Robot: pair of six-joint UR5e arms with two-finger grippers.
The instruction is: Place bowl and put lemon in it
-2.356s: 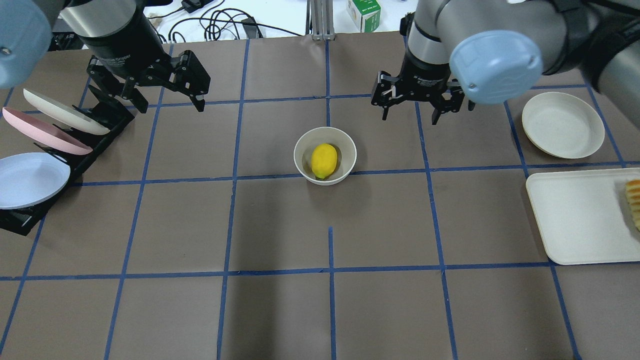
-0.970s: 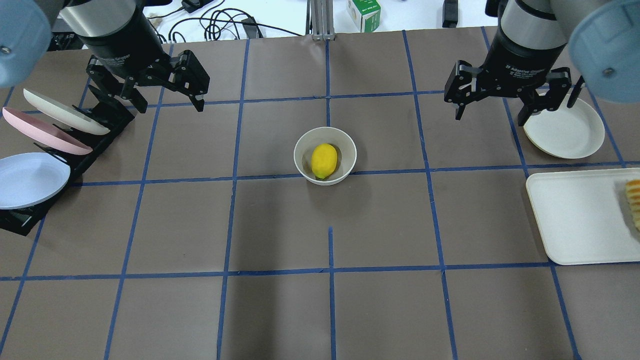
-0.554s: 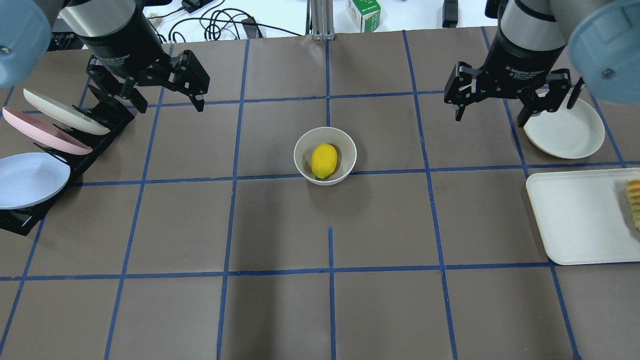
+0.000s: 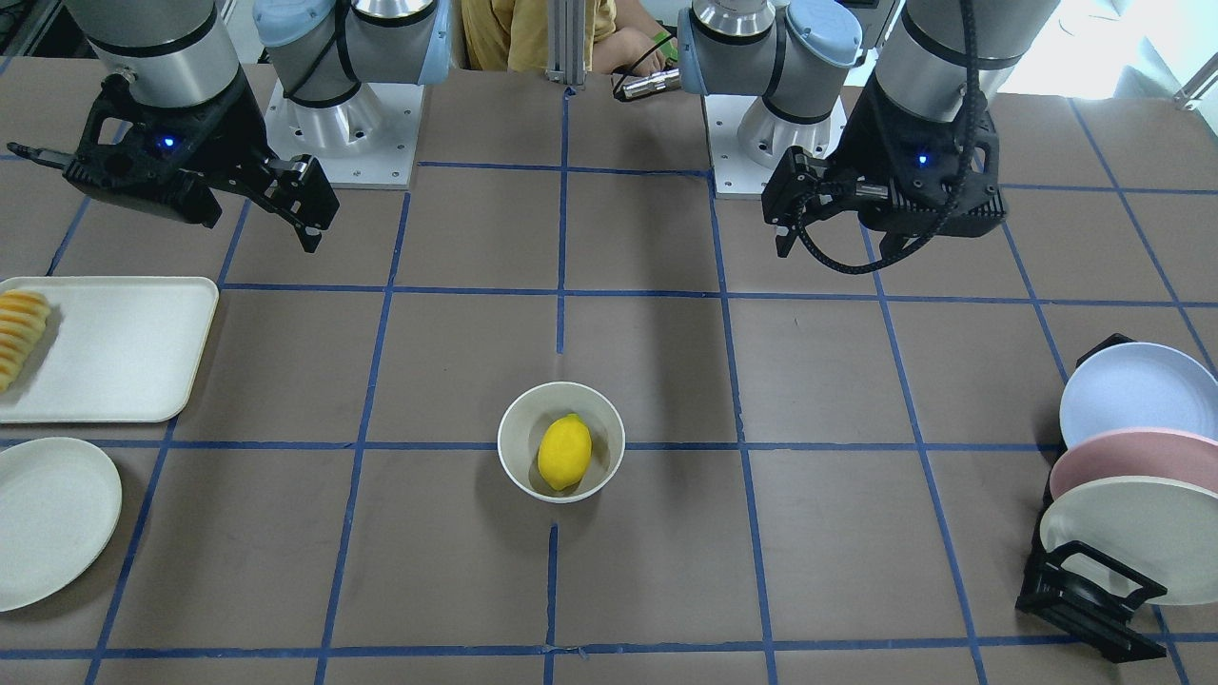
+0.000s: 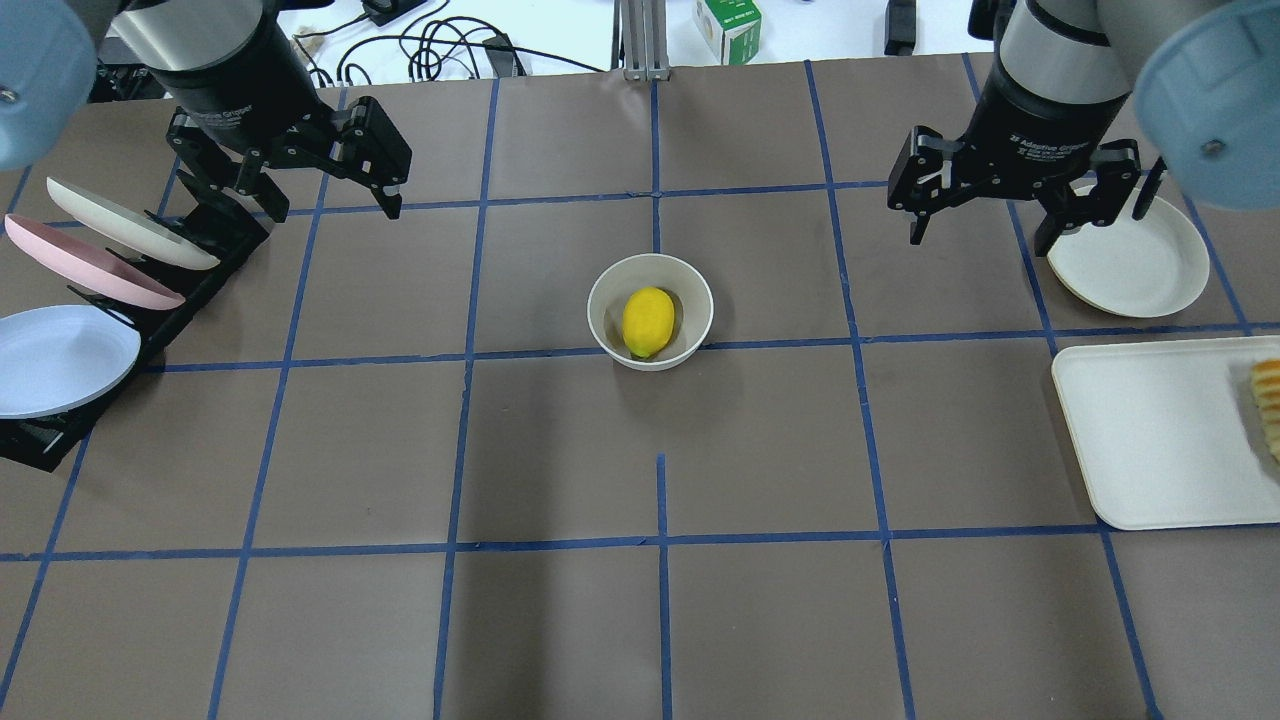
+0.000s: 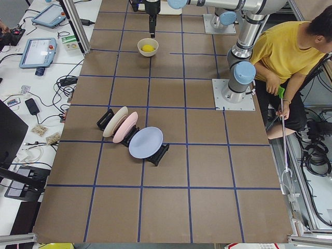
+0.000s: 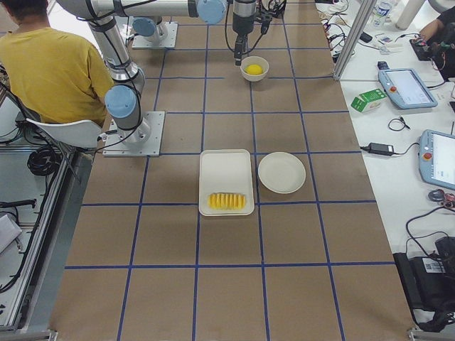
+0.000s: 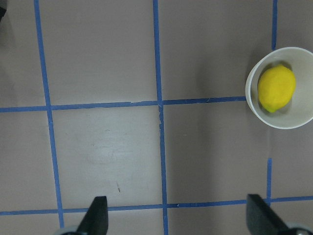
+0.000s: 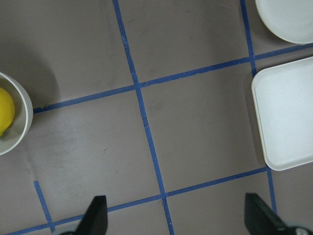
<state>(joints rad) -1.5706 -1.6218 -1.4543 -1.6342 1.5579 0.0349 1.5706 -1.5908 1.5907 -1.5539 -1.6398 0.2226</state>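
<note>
The off-white bowl (image 5: 598, 318) stands upright near the table's middle, with the yellow lemon (image 5: 648, 321) lying inside it. Both also show in the front view, the bowl (image 4: 509, 433) and the lemon (image 4: 564, 452). My left gripper (image 5: 325, 208) is open and empty, raised at the far left, well away from the bowl. My right gripper (image 5: 978, 243) is open and empty, raised at the far right. The left wrist view shows open fingers (image 8: 98, 218) over bare table, with the bowl (image 8: 254, 107) and lemon (image 8: 276, 88) at the right edge. The right wrist view shows the bowl (image 9: 25, 115) at its left edge.
A black rack (image 5: 215, 240) with three upright plates stands at the left edge, under my left gripper. A flat cream plate (image 5: 1130, 255) lies at the far right, beside my right gripper. A white tray (image 5: 1150, 430) with sliced yellow-orange food (image 5: 1268, 405) lies in front of it.
My right gripper has moved away from the bowl to the right, up to the cream plate, and stays open. My left gripper has shifted slightly back. The bowl and lemon have not moved.
</note>
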